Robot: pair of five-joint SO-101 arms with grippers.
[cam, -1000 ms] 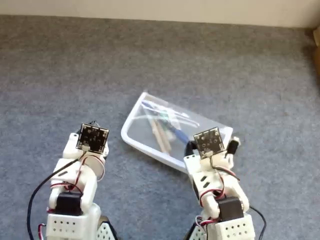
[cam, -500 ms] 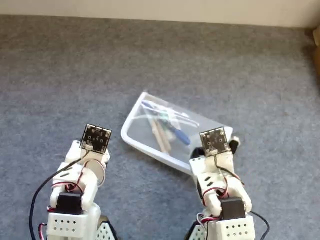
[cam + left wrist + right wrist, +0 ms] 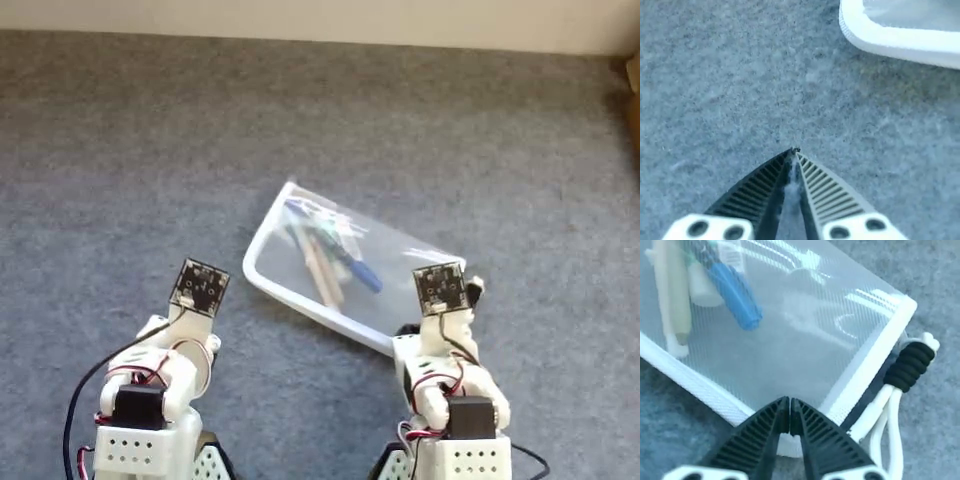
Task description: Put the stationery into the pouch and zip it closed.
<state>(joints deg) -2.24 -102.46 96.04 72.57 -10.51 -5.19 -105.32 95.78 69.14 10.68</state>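
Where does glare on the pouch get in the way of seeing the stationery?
High view: a pale sheen covers the pouch over its right half, while the pens are readable. Right wrist view: white reflection streaks cross the pouch's middle, clear of the blue pen. Left wrist view: no glare, soft shadow under the pouch's rim.

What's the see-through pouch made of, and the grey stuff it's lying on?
The pouch looks like clear, shiny plastic with a fine mesh weave: the blue pen shows through it and light glints off. Its white edging looks like fabric tape. The grey surface seems to be short, matte, fuzzy carpet.
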